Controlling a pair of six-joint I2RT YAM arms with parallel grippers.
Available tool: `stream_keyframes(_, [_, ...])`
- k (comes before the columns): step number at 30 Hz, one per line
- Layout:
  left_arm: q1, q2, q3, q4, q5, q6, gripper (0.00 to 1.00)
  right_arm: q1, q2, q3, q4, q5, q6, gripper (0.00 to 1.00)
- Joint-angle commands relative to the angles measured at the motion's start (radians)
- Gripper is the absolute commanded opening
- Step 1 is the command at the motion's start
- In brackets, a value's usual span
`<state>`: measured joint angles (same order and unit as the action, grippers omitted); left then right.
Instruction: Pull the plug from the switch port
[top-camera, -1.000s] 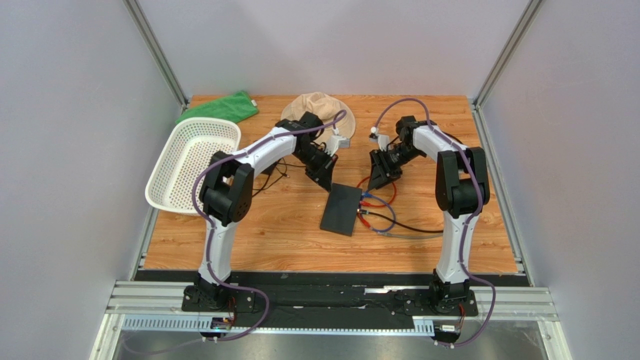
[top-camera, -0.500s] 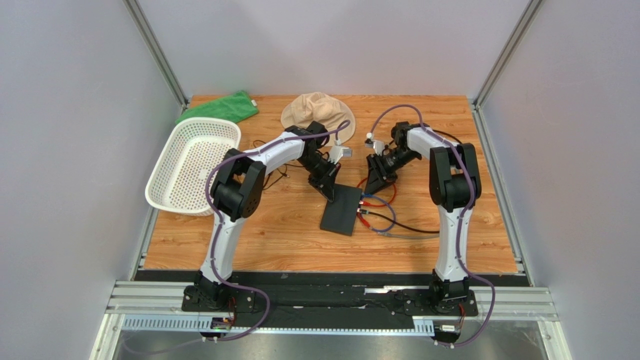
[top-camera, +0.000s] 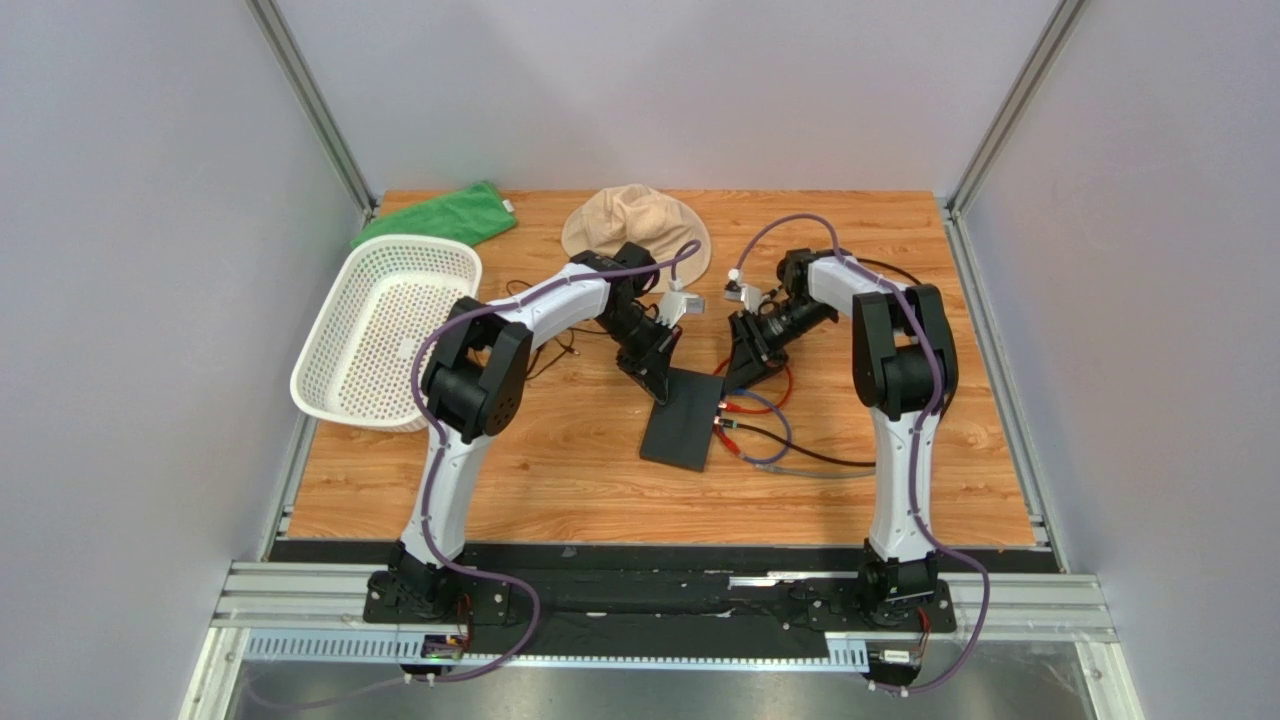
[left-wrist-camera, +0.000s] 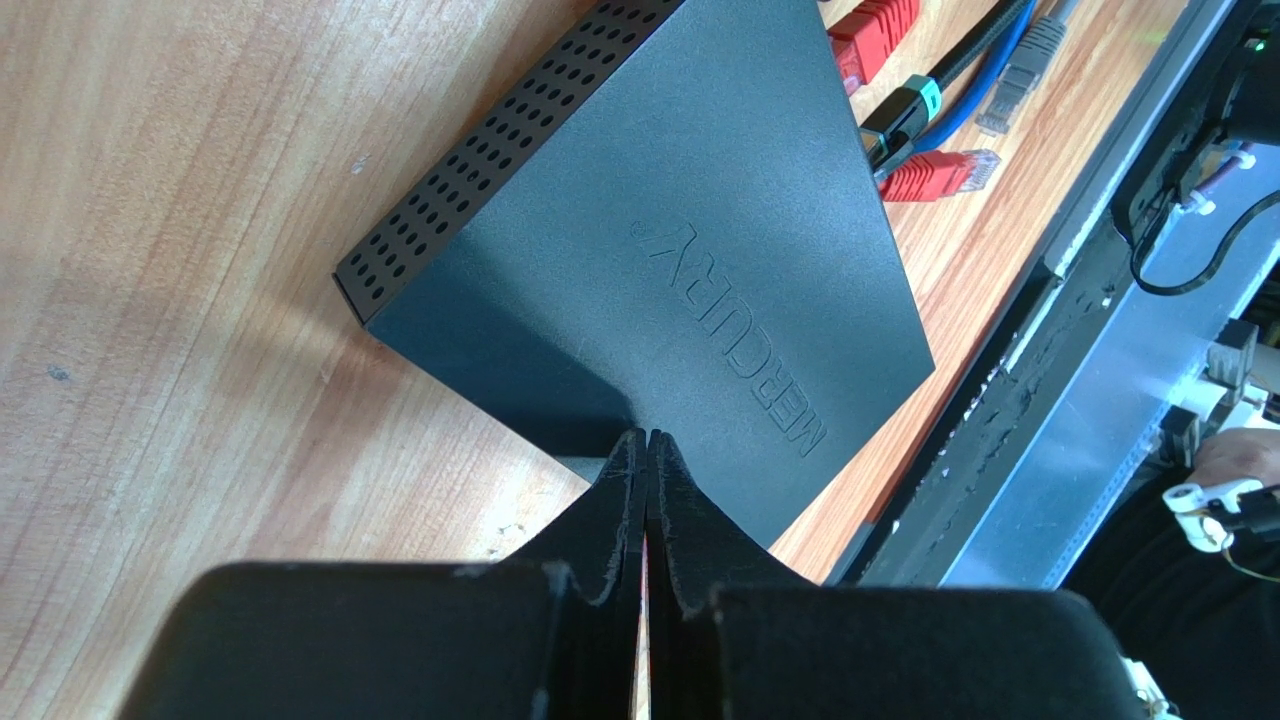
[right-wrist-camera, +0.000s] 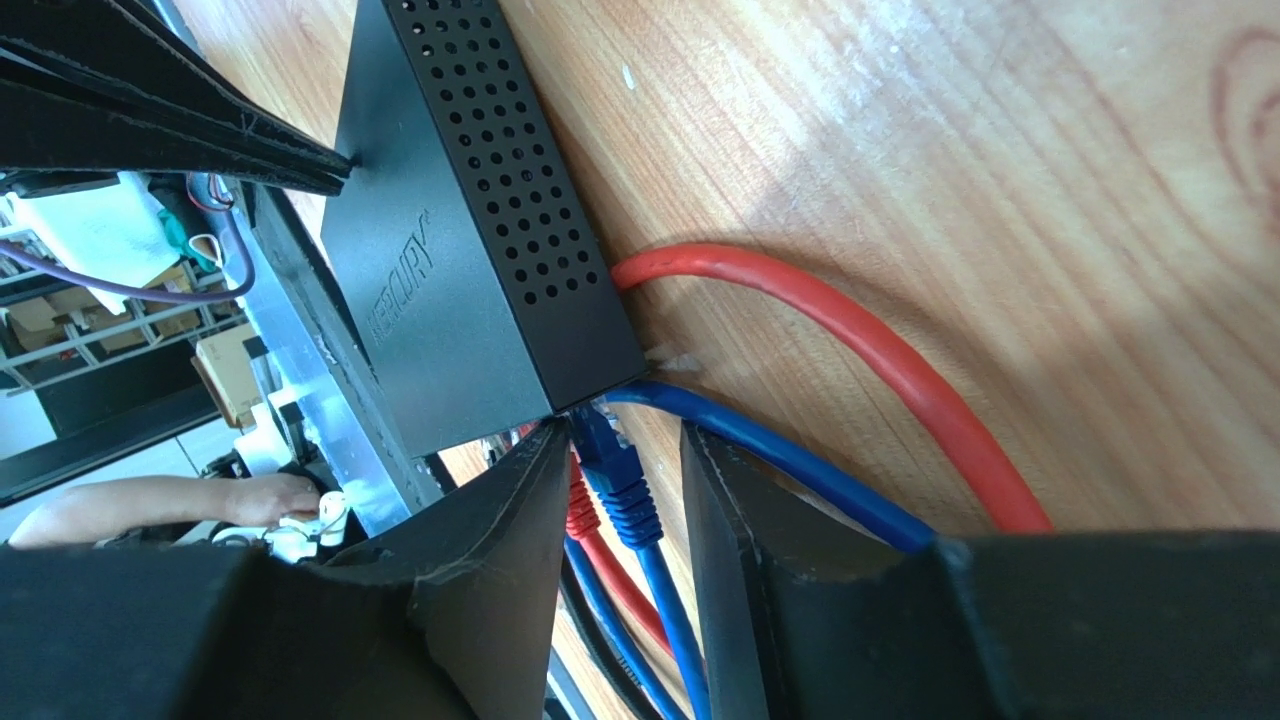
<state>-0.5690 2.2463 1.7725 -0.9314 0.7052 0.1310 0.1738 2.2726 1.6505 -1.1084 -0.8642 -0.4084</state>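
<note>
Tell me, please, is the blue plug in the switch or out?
Apparently in: the blue plug meets the switch edge between the open right fingers.

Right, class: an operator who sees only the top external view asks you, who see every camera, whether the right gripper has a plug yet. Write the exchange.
Observer: Not gripped. In the right wrist view the right gripper is open, one finger either side of the blue plug at the socket edge of the switch.
Operator: Is the left gripper holding the switch?
Observer: No. The left wrist view shows the left gripper shut, its tips at the switch's edge.
Operator: Any marking on the box?
Observer: MERCURY is embossed on its top face.
</note>
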Motion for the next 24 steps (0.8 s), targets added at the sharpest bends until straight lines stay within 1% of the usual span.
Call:
stream_keyframes(1, [0.0, 0.056, 0.001, 0.039, -0.124, 0.027, 0.0, 0.02, 0.03, 0.022, 0.015, -0.006, -0.032, 0.36])
stream_keyframes(4, [0.0, 0.056, 0.001, 0.04, -0.124, 0.029, 0.0, 0.023, 0.031, 0.02, 0.018, -0.004, -0.029, 0.31])
stream_keyframes(7, [0.0, 0.055, -0.001, 0.04, -0.124, 0.03, 0.0, 0.024, 0.036, 0.017, 0.021, -0.001, -0.027, 0.22])
stream_keyframes(8, [0.0, 0.055, -0.001, 0.04, -0.124, 0.03, 0.0, 0.024, 0.038, 0.014, 0.024, 0.011, -0.026, 0.16])
stream_keyframes(11, [0.0, 0.055, -0.001, 0.04, -0.124, 0.03, 0.0, 0.024, 0.048, 0.02, 0.003, 0.045, -0.032, 0.08])
stream_keyframes(14, [0.0, 0.053, -0.002, 0.04, -0.124, 0.03, 0.0, 0.023, 0.067, 0.022, -0.022, 0.063, -0.04, 0.03])
stream_keyframes(17, [0.0, 0.053, -0.004, 0.042, -0.124, 0.03, 0.0, 0.02, 0.074, 0.023, -0.044, 0.079, -0.047, 0.0])
stream_keyframes(24, [0.0, 0.05, -0.005, 0.043, -0.124, 0.03, 0.0, 0.01, 0.071, 0.014, -0.073, 0.12, -0.084, 0.0])
